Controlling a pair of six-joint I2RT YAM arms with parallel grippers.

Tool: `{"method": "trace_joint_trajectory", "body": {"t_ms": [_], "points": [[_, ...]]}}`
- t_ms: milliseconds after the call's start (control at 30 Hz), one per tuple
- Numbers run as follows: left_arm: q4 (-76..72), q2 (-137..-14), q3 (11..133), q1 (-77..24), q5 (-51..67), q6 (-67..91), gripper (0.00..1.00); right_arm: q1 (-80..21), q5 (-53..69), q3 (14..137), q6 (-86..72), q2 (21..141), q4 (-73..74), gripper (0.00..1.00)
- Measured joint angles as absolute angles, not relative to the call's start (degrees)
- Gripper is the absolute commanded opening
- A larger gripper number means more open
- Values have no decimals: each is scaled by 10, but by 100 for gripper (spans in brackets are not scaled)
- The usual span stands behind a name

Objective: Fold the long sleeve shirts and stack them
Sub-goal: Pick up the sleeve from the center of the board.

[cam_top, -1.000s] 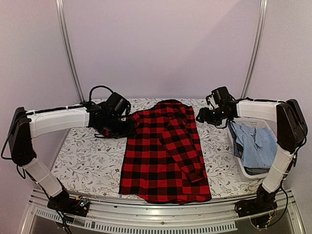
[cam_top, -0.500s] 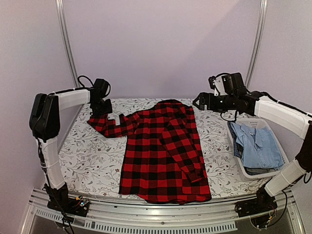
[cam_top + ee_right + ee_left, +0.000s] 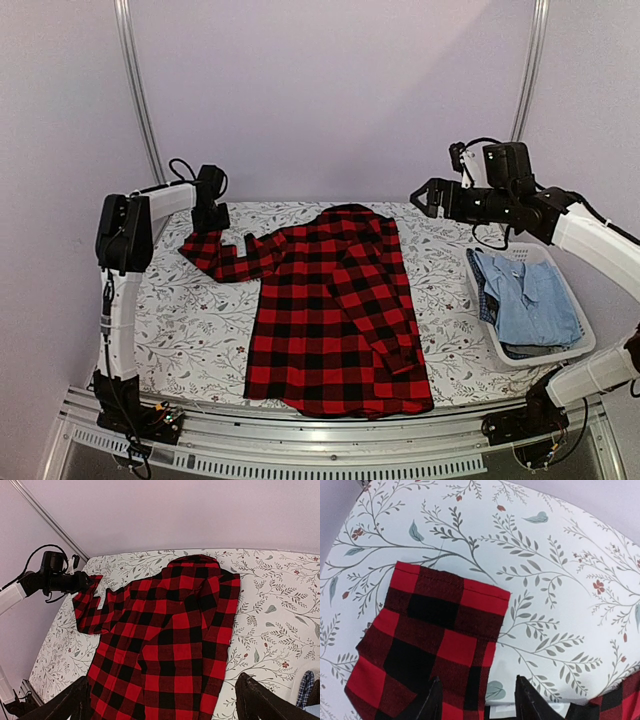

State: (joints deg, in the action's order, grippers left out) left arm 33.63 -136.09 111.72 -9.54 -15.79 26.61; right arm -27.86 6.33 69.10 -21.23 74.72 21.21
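A red-and-black check long sleeve shirt (image 3: 335,310) lies flat on the floral table, collar at the far side. One sleeve is folded down over its body. Its other sleeve is stretched to the far left, where the cuff (image 3: 197,247) lies on the table. My left gripper (image 3: 207,225) hovers just over that cuff, open. In the left wrist view the cuff (image 3: 437,622) lies flat ahead of the left gripper (image 3: 480,702), holding nothing. My right gripper (image 3: 424,196) is open and empty, raised beyond the shirt's far right corner. The right wrist view shows most of the shirt (image 3: 170,640) far below the right gripper (image 3: 165,705).
A white basket (image 3: 478,300) at the right table edge holds blue shirts (image 3: 535,300); a bit of blue checked cloth (image 3: 306,687) shows in the right wrist view. The floral table cover (image 3: 180,320) lies bare left of the shirt. Metal poles stand at the back.
My left gripper moved from the shirt's shoulder to the far left, where the sleeve already lay. My right gripper rose and drew back to the right.
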Motion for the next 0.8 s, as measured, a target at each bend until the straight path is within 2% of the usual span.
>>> {"method": "trace_joint_trajectory", "body": {"t_ms": [267, 367, 533, 633, 800], "points": [[354, -1423, 1169, -64, -137, 262, 45, -279, 56, 679, -215, 738, 241, 99], [356, -1430, 1184, -56, -124, 256, 37, -279, 50, 673, -215, 726, 246, 99], [359, -1437, 1191, -52, -116, 243, 12, -279, 48, 670, -214, 713, 247, 99], [359, -1437, 1192, -52, -109, 234, 0, -279, 48, 668, -214, 712, 246, 99], [358, -1436, 1193, -52, -100, 215, 0, -279, 49, 663, -213, 712, 246, 99]]}}
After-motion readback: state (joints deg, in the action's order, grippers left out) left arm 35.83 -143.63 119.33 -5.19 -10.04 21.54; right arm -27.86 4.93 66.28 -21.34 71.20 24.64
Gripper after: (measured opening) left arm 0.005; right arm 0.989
